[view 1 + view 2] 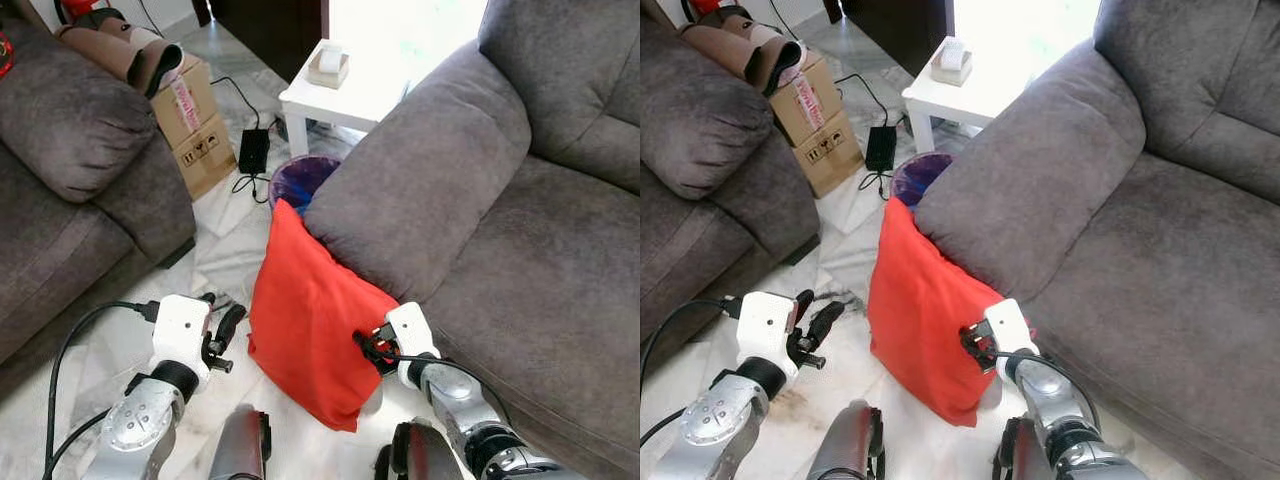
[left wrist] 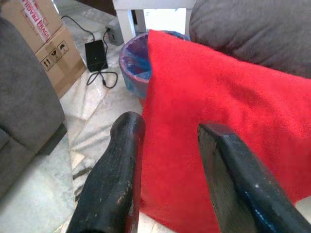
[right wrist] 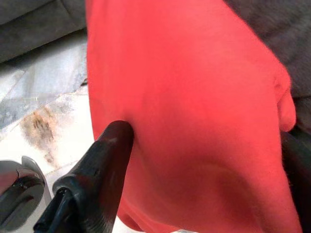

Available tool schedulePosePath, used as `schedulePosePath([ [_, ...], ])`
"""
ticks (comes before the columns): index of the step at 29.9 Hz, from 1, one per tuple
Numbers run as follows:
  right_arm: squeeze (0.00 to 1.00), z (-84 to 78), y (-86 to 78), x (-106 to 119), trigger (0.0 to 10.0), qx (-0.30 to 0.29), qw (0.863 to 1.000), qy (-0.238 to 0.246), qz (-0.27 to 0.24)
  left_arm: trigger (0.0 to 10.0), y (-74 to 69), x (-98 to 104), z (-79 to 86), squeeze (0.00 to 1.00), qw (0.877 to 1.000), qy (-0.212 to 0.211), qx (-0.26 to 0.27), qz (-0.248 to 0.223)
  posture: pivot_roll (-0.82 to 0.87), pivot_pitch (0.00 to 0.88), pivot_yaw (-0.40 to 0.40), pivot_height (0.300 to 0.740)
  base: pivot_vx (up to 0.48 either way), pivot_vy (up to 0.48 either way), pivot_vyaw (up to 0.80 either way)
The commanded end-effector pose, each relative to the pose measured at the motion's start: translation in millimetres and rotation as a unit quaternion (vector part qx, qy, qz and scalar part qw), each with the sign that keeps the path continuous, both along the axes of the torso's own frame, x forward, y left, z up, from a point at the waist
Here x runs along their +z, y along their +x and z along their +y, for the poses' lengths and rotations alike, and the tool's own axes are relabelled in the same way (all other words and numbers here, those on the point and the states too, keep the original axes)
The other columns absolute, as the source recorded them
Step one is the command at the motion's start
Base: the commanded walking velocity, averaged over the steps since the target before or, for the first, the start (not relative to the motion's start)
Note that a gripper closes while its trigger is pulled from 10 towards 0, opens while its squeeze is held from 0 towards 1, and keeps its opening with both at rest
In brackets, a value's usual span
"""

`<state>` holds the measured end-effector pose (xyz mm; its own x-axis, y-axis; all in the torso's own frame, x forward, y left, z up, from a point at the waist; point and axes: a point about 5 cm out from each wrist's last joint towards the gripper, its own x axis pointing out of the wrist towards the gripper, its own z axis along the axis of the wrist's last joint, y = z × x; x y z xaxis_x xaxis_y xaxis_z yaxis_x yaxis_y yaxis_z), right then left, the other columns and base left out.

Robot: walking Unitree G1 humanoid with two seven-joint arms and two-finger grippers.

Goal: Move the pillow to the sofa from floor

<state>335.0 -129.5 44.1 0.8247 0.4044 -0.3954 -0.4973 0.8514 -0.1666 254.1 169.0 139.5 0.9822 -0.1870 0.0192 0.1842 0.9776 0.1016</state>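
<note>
The red pillow (image 1: 310, 320) stands on its edge on the marble floor and leans against the armrest of the grey sofa (image 1: 520, 250) on the right. My left gripper (image 1: 225, 335) is open just left of the pillow, a short gap away; in the left wrist view its two black fingers (image 2: 114, 179) frame the pillow (image 2: 218, 131). My right gripper (image 1: 368, 348) is at the pillow's right edge, by the sofa's front. In the right wrist view it is open wide, the pillow (image 3: 194, 107) bulges between its fingers, and one finger (image 3: 104, 160) presses into the cloth.
A purple-lined waste bin (image 1: 300, 180) stands right behind the pillow. A white side table (image 1: 340, 95), a black power adapter with cable (image 1: 252, 150) and a cardboard box (image 1: 195, 125) lie further back. A second grey sofa (image 1: 70, 190) is on the left.
</note>
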Motion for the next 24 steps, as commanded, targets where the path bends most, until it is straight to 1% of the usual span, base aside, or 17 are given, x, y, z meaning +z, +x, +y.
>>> schedulePosePath([
  [1,0.0,6.3,-10.8,-13.1,0.0,0.021,1.0,-0.013,0.02,10.0,-2.2,-3.0,1.0,0.0,1.0,-0.002,0.002,0.011,0.3,0.358,0.071,0.632,0.0,0.0,0.0],
  [4,0.0,5.3,-11.6,-13.9,0.0,0.018,1.0,-0.008,0.021,10.0,-1.9,-2.6,1.0,0.0,1.0,0.004,0.0,0.01,0.3,0.357,0.069,0.632,0.0,0.0,0.0],
  [8,0.0,2.3,-15.2,-18.1,0.0,0.031,0.999,-0.034,0.023,10.0,-3.7,-4.2,1.5,0.0,1.0,0.004,0.001,0.014,0.3,0.36,0.067,0.632,0.0,0.0,0.0],
  [13,0.0,0.8,-16.1,-19.6,0.0,0.028,0.999,-0.036,0.026,10.0,-3.3,-4.2,-0.1,0.0,1.0,0.006,-0.001,0.014,0.29,0.359,0.063,0.632,0.0,0.0,0.0],
  [16,0.0,0.2,-16.2,-19.8,0.0,0.025,0.999,-0.036,0.026,10.0,-1.6,-3.2,-2.4,0.0,1.0,0.007,-0.002,0.011,0.29,0.359,0.063,0.632,0.0,0.0,0.0],
  [17,0.0,-0.4,-16.2,-20.5,0.0,0.024,0.998,-0.048,0.026,10.0,-1.0,-2.8,-2.6,0.0,1.0,0.007,-0.002,0.01,0.29,0.358,0.063,0.632,0.0,0.0,0.0],
  [18,0.0,-0.5,-16.3,-20.8,0.0,0.023,0.998,-0.05,0.026,10.0,-0.4,-3.2,-2.4,0.0,1.0,0.01,-0.001,0.011,0.29,0.358,0.064,0.632,0.0,0.0,0.0],
  [20,0.0,-1.0,-16.4,-21.2,0.0,0.015,0.998,-0.045,0.028,10.0,1.1,-3.3,-2.3,0.0,1.0,0.013,0.001,0.01,0.29,0.358,0.063,0.632,0.0,0.0,0.0],
  [24,0.0,0.3,-16.0,-20.7,0.0,0.016,0.999,-0.045,0.027,10.0,6.5,1.1,-5.3,0.0,1.0,0.004,0.0,0.002,0.29,0.356,0.062,0.632,0.0,0.0,0.0],
])
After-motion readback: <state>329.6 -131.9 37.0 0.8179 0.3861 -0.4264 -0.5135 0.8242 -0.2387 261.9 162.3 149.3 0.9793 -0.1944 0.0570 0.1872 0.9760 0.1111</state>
